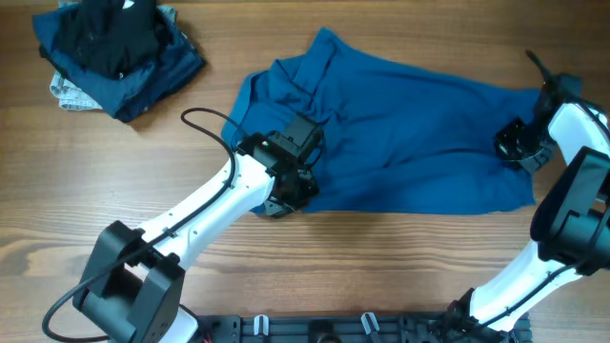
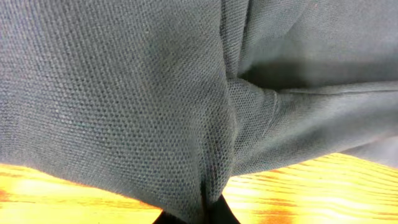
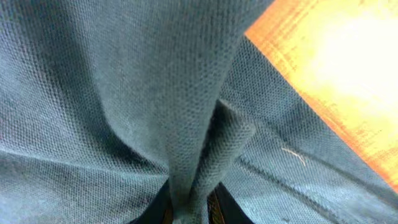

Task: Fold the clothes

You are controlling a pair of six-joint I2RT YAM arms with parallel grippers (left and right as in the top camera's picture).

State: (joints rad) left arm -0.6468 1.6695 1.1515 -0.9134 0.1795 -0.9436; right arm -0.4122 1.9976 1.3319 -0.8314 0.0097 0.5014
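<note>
Bench [image 1: 381, 267]: flat top of light brown wood grain, carrying everything below.

Mid-blue shirt [image 1: 410, 143]: large soft garment of fine knit fabric. It lies rumpled, mostly flat, across the centre and right half of the bench. Its left end is bunched into folds and its right end reaches the bench's right side. A stitched seam and a loose pale thread show in the right wrist view.

Heap of clothes [image 1: 114, 52]: navy, black and pale patterned pieces piled at the far left corner of the bench, black on top. The heap is well apart from the shirt, and neither arm touches it.

Left arm [image 1: 200, 205]: white links with black joints. It reaches from the near left up to the shirt's left near edge.

Right arm [image 1: 572, 191]: same build. It comes from the near right to the shirt's right end.

Black cable [image 1: 205, 119]: a thin loop arcing off the left arm, over bare bench just left of the shirt.

Left tool [image 2: 202, 216]: pressed together, pinching a ridge of shirt fabric. The cloth fans out from the fingers, with bench wood beyond the hem.

Right tool [image 3: 189, 211]: part open around a narrow vertical fold of the shirt drawn between its dark fingers [image 3: 227, 208]. Bench wood shows at the upper right of that view.
</note>
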